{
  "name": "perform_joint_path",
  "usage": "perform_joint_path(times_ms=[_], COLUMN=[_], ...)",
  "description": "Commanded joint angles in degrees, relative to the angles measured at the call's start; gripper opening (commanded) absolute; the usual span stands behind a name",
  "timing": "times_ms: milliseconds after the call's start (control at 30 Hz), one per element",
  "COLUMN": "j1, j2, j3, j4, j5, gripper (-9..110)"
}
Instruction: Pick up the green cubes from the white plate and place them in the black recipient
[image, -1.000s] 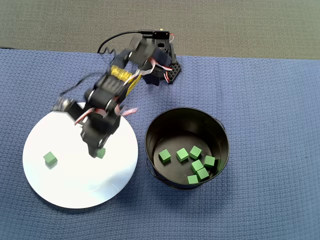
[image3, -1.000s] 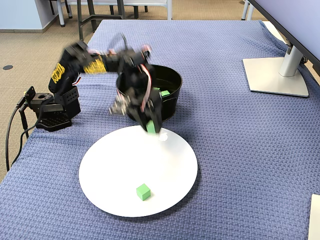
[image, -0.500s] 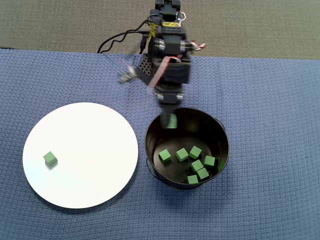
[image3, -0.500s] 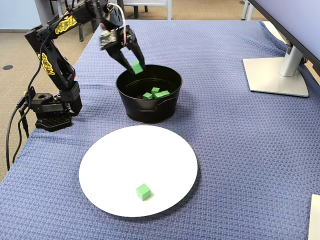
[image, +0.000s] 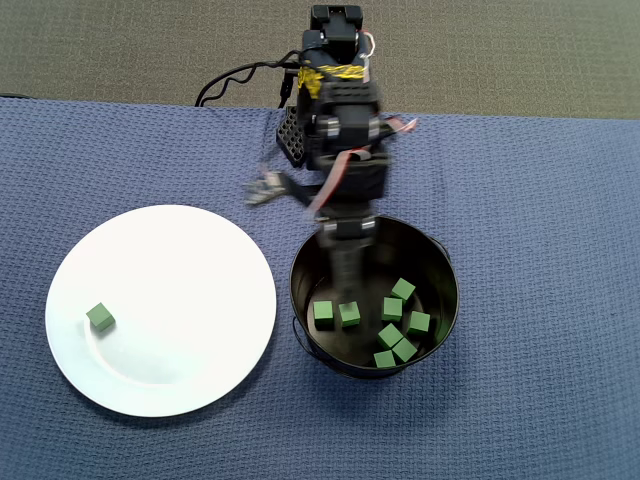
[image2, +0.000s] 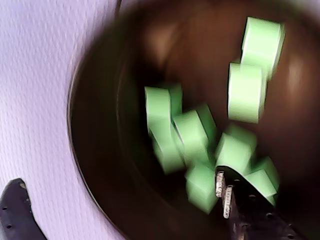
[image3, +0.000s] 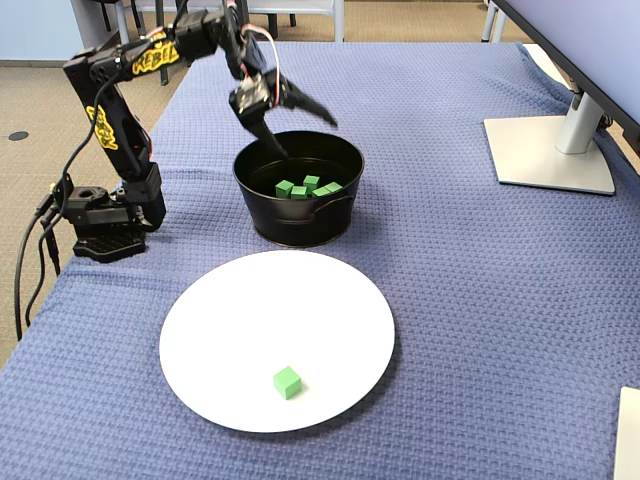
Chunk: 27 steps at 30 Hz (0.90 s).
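Observation:
The black recipient stands right of the white plate in the overhead view, with several green cubes lying on its floor. One more green cube rests on the plate's left part. My gripper hangs over the recipient's near-base side, open, and holds nothing. In the wrist view the gripper has its jaws spread wide above the blurred green cubes in the pot. The fixed view shows the gripper open above the recipient, and the lone cube on the plate.
The arm's base stands at the left edge of the blue cloth in the fixed view, with cables trailing off it. A monitor stand sits at the far right. A grey strip of floor borders the cloth beyond the base.
The gripper carried a green cube from the plate to above the recipient, then opened. That cube now lies in the pot, and the cubes there have shifted a little.

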Motion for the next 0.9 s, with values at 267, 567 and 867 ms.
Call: perform_joint_path(times_ms=[267,567,867], j1=[35.3,44.9,48.2], j2=[-15.1,-25.1,-38.3], j3=[-8.0,-11.4,-22.9], j4=[-11.2,-20.1,-25.1], j5=[-26.6,-62.9,-78.4], gripper=[32,33,33])
